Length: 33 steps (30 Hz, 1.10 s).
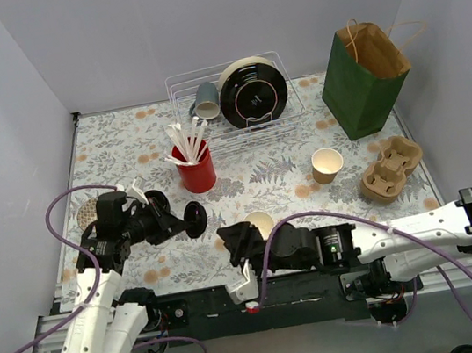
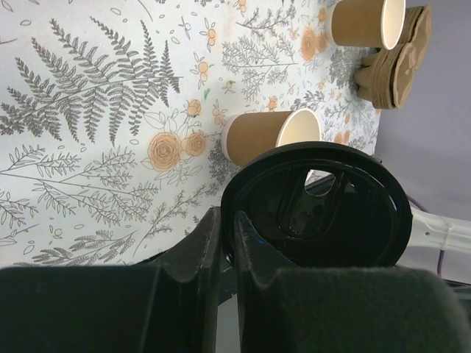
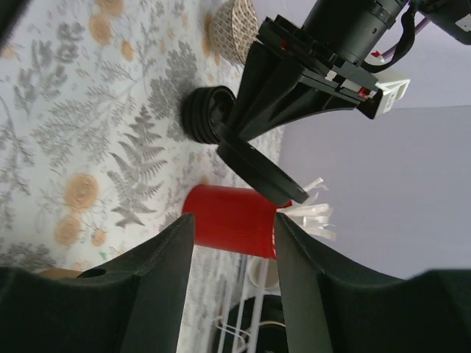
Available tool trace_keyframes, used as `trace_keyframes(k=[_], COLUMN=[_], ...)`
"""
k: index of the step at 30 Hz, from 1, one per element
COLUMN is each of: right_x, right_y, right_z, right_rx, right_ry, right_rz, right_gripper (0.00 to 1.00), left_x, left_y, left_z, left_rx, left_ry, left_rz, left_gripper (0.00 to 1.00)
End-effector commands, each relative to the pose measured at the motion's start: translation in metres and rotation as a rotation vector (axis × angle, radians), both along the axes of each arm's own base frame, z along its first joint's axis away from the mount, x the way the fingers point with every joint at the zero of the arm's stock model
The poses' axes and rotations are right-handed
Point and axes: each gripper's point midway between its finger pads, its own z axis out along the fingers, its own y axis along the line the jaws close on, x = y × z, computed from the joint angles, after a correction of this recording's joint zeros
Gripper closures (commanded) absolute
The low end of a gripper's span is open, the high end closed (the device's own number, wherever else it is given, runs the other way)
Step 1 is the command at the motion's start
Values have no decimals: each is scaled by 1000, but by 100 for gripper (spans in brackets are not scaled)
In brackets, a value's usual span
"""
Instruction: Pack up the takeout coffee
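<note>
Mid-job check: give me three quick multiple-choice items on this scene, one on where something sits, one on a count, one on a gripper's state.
1. Where is the cup carrier?
A) in the dish rack
B) near the right edge of the table, in front of the green bag
C) beside the left arm's base

2. How many brown paper cups stand on the table?
A) one
B) two
C) four

3. What is the left gripper doing?
A) open and empty
B) shut on a black lid
C) shut on a straw

Answers:
1 B: the top view shows the carrier at the right edge, with the bag behind it.
2 B: the far cup is by the carrier and the near cup is mid-table.
3 B: the left wrist view shows the fingers clamped on the lid's rim.
</note>
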Motion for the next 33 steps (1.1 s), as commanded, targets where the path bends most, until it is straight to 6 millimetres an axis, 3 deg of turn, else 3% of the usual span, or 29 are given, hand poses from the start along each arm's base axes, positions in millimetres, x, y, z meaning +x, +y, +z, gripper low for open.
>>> trace_keyframes(k=[1, 5, 12, 22, 30, 33], right_x=[24, 27, 34, 35, 42, 45], right_y=[15, 27, 39, 53, 57, 57], right_z=[43, 42, 13, -11, -28, -29], right_rx=[-12, -56, -219, -323, -399, -404], right_ry=[-268, -377, -465, -557, -627, -636], right_rz=[-97, -103, -103, -69, -87, -109], right_gripper=[44, 42, 32, 35, 48, 66], left_x=[-10, -12, -14, -16, -15, -13], left_y=[-3, -4, -6, -8, -7, -5], left_z=[-2, -3, -9, -10, -17, -19], left_rx=[-9, -16, -30, -37, -24, -1], left_ry=[33, 47, 82, 99, 133, 136], left_rz=[-47, -47, -50, -65, -68, -63], left_gripper=[100, 100, 100, 100, 100, 100])
